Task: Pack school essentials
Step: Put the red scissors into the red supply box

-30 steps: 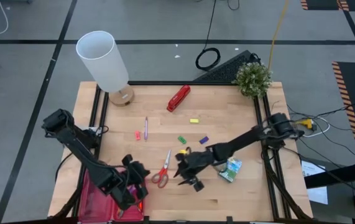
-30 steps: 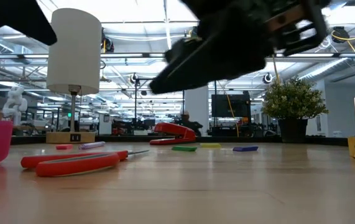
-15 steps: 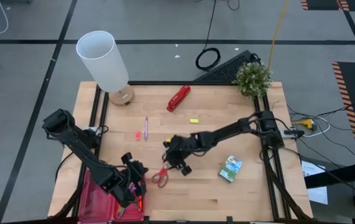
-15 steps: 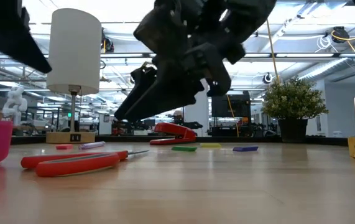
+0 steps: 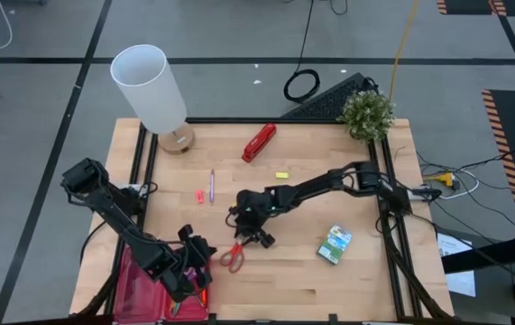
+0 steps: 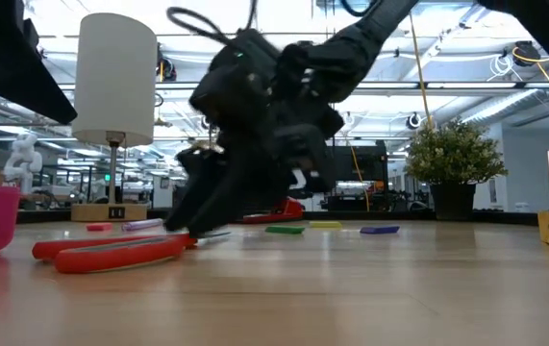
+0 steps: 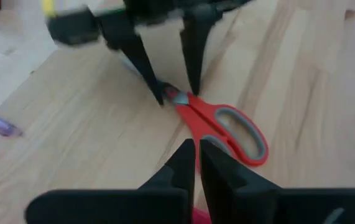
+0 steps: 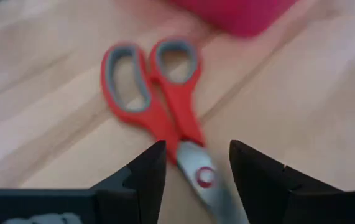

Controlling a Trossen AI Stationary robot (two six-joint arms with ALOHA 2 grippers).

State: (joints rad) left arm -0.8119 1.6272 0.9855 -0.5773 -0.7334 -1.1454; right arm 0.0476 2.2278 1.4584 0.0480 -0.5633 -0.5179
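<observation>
Right gripper (image 5: 242, 233) sits low at centre of the high view, fingers spread apart, straddling the pivot of the red-handled scissors (image 5: 235, 249). Right wrist view: the two dark fingers (image 8: 141, 177) stand either side of the silver blade base, with the scissors (image 8: 158, 106) running away from the camera, grey-lined handle loops at upper centre. Contact with the blades: cannot tell, nothing gripped yet. Left wrist view shows the same gripper (image 7: 176, 93) from the front, tips down at the table by the scissors (image 7: 221, 127) pivot.

Right arm stretches from the right table edge in a long diagonal toward lower centre, wrist tipped down. Low view: gripper (image 6: 197, 216) angled down toward the left, tips at the wooden table (image 6: 351, 288) just over the scissors (image 6: 111, 250) lying flat.

Left gripper (image 5: 205, 262) is lower left in the high view, just left of the scissor handles, above the pink bin (image 5: 140, 289). Its fingers (image 7: 180, 165) are nearly together, holding nothing, pointing at the handles. Left arm runs from the left table edge down to the lower left.

Elsewhere in the high view: crayon box (image 5: 334, 245) right of centre, purple pen (image 5: 211, 185) and pink eraser (image 5: 199, 195) upper left of the scissors, yellow eraser (image 5: 281, 175) near centre, red stapler (image 5: 259, 142) upper centre, white lamp (image 5: 149, 88) upper left, potted plant (image 5: 366, 114) upper right.
</observation>
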